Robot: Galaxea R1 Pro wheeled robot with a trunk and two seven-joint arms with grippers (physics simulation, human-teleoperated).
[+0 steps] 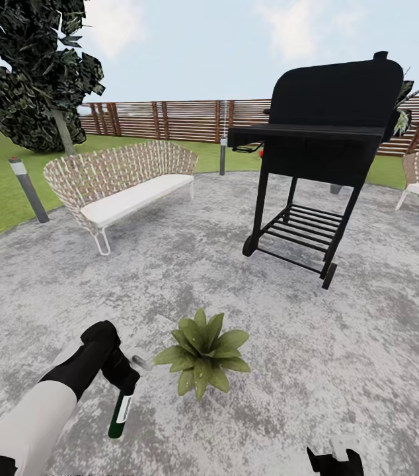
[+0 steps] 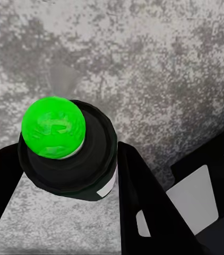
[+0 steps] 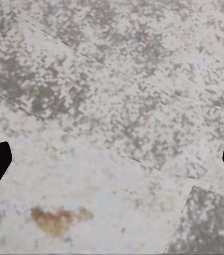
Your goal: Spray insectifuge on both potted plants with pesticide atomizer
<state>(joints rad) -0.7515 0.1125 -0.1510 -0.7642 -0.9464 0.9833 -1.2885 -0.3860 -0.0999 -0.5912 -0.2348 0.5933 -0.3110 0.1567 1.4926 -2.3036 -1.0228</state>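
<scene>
Bottle [image 1: 121, 414] clamped in left gripper [image 1: 125, 380], just beside plant [image 1: 201, 354] on patio [image 1: 368, 344] (green glow at cap); second plant still to do. Right gripper [image 3: 112, 164] spread, empty.

A slim dark green spray bottle [image 1: 121, 415] with a white label is capped bright green in the left wrist view. A rosette of pointed olive-green leaves [image 1: 202, 354] sits on mottled grey paving [image 1: 342, 344]. A black metal barbecue [image 1: 322, 139], a cream woven bench [image 1: 120, 178], a brown slatted fence [image 1: 170, 120].
</scene>
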